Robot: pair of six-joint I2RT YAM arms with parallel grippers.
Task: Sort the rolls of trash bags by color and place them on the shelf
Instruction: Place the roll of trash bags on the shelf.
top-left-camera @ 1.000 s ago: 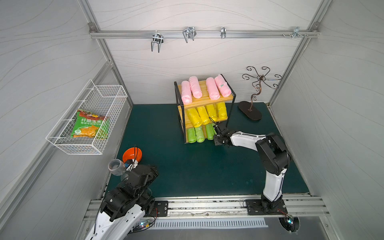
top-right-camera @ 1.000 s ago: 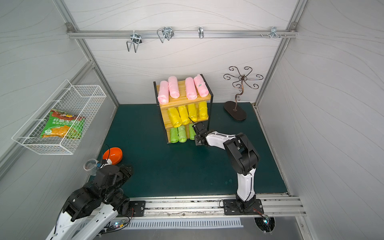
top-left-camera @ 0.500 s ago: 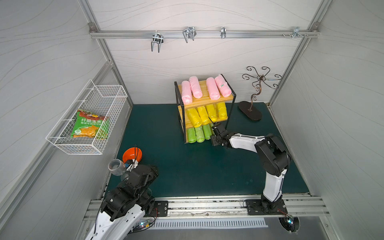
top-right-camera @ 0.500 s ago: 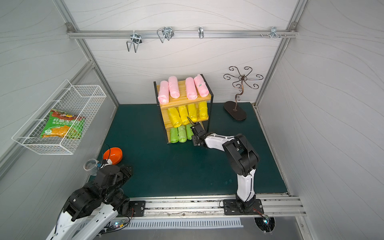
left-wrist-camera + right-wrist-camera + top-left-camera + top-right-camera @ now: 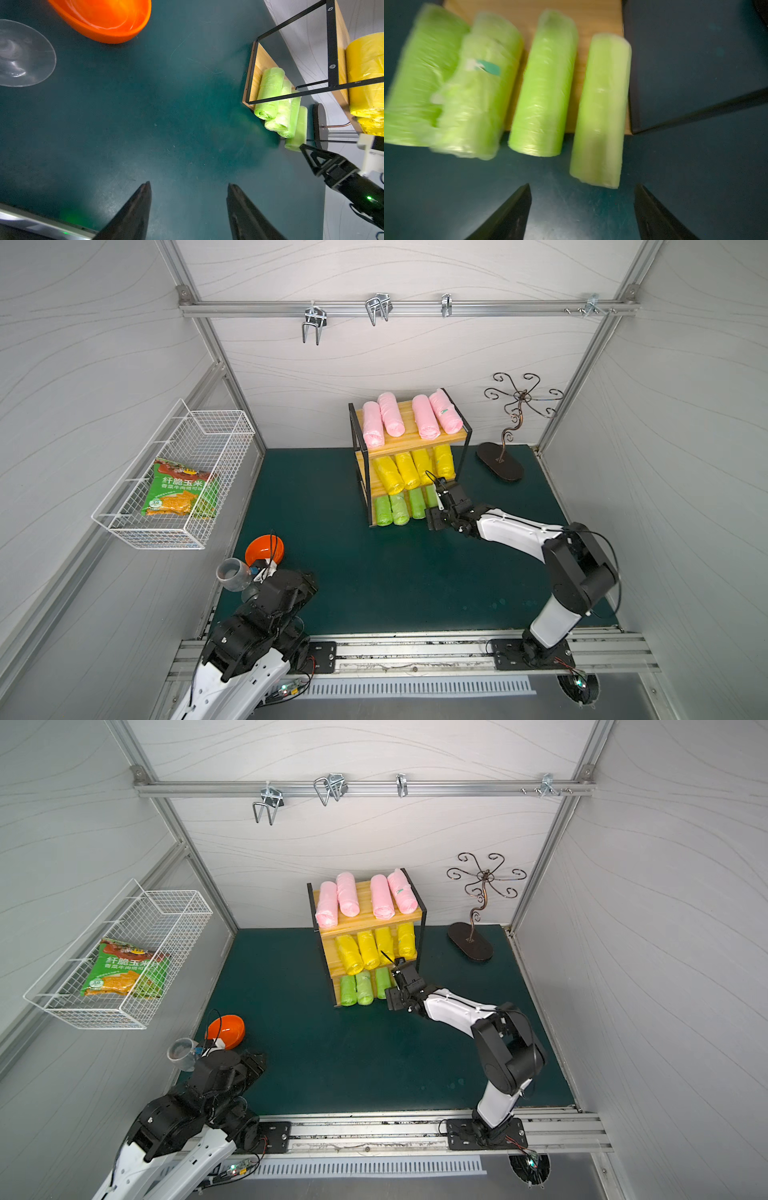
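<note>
- Wide view first: the green worktop (image 5: 374, 572), and at the middle of its far edge stands the shelf (image 5: 409, 423), three stepped boards facing the arms.
- Look at the right arm (image 5: 511, 531), stretched right out to the foot of the shelf. The left arm (image 5: 274, 601) sits folded at the near left corner, well apart from it, so the right one is nearer by a long way.
- Colours all lined up: pink rolls (image 5: 390, 414) on the top board, yellow rolls (image 5: 405, 470) in the middle, green rolls (image 5: 383, 510) on the bottom. Every one lies with its long axis front to back.
- Here's the one to watch, the fourth green roll (image 5: 602, 108), at the right end of the bottom board, its near end hanging out past the board's front edge.
- And the right end effector (image 5: 582, 187): jaws wide apart, gripping nothing, low over the worktop. That roll lies straight ahead, end-on, its near end just beyond the fingertips with a sliver of worktop between.
- My read: any push has to run along that axis, toward the far edge; a straight pull-back should clear it.
- Over at the left end effector (image 5: 189, 184): parted, empty.
</note>
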